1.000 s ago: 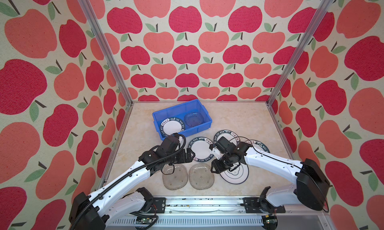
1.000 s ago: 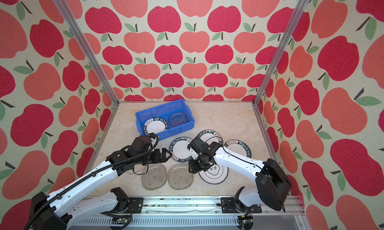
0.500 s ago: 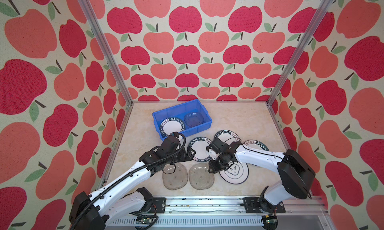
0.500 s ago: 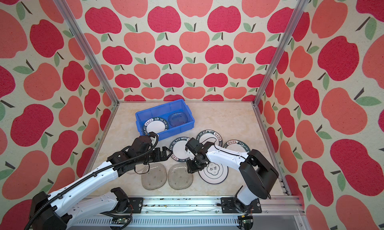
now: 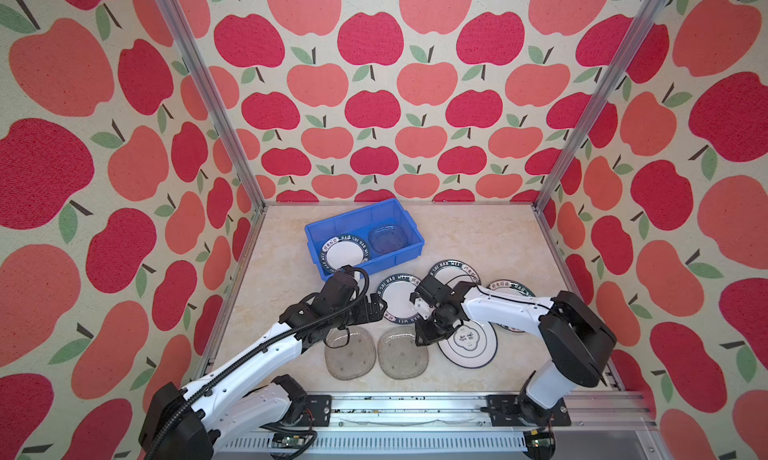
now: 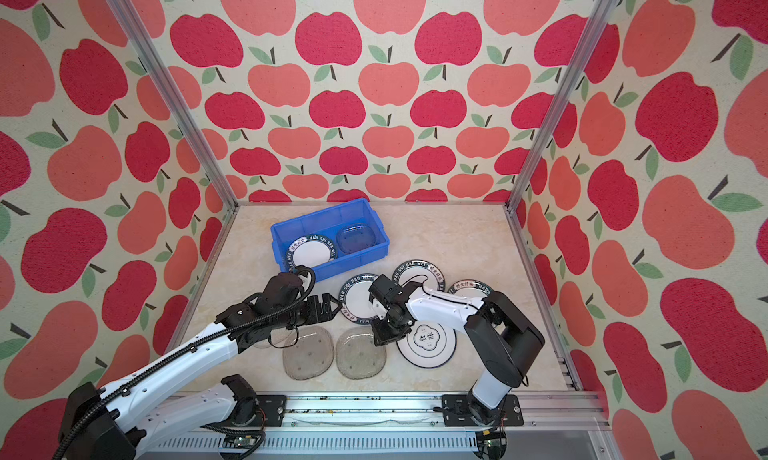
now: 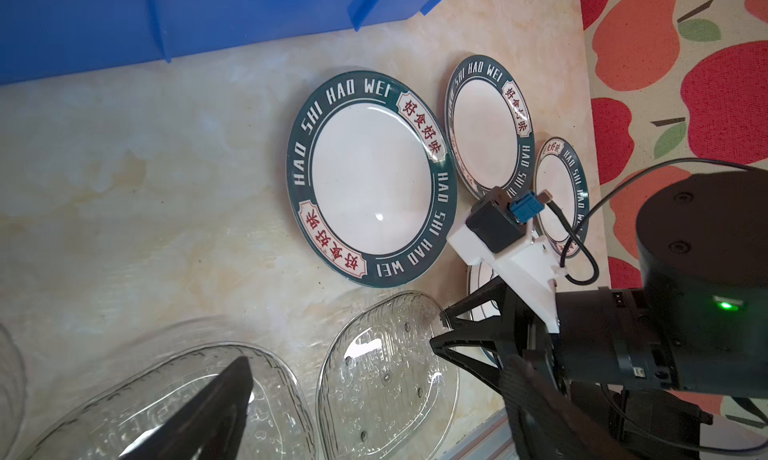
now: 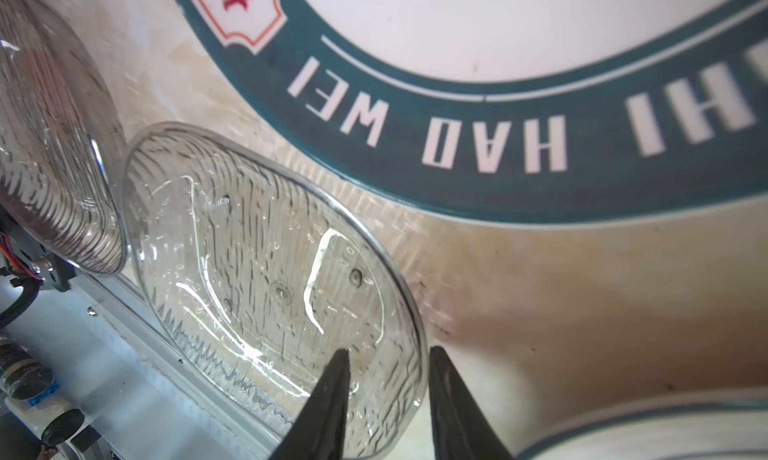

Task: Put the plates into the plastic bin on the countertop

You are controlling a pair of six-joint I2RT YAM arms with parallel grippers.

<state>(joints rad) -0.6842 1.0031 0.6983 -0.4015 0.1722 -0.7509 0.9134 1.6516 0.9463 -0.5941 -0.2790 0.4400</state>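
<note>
R gripper (image 5: 419, 341) jaws narrow, astride rim of clear glass plate (image 5: 402, 354), not pinched; plate lies 8 o'clock from it in a top view.

Apple-patterned wallpaper (image 5: 428, 84), red and coral fruit with green leaves on cream, covers the back wall at twelve o'clock and the side walls at nine and three. An aluminium post (image 5: 202, 84) rises from the corner at ten o'clock, a second post (image 5: 605, 84) at two. At six o'clock runs a silver aluminium rail (image 5: 415, 404), with a white slotted strip (image 5: 395, 440) on its six o'clock side.
</note>
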